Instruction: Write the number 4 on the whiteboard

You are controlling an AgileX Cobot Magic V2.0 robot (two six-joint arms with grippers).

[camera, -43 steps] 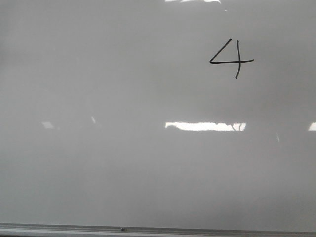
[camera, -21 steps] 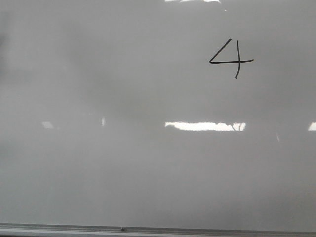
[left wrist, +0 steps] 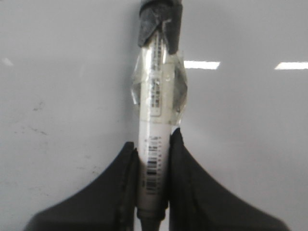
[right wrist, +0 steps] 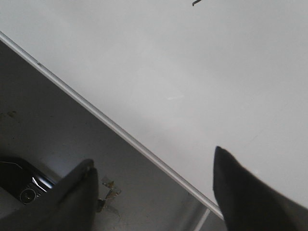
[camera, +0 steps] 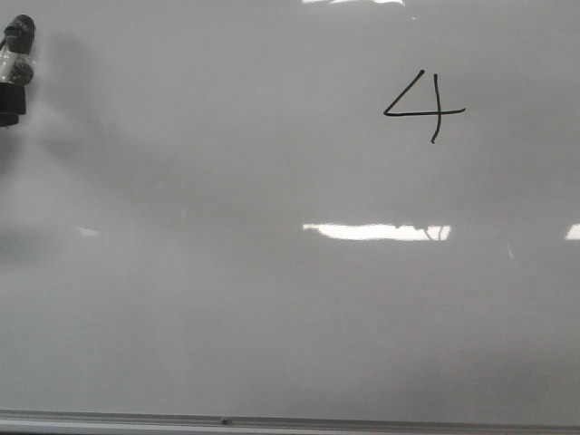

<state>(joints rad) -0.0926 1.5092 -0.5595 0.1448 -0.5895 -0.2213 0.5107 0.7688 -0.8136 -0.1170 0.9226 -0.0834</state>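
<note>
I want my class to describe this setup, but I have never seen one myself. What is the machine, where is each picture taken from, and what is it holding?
It is a robot with two arms, each ending in two dark fingers. The front picture looks forward over a whiteboard, where a hand-drawn number 4 stands towards the upper right. At its left edge the end of a marker pen shows.

The other two pictures come from cameras on the wrists. In the left wrist picture, the left gripper is shut on that marker pen, which has clear tape wound round its barrel.

In the right wrist picture, the right gripper is open and holds nothing; it hangs over the board's metal edge rail.
</note>
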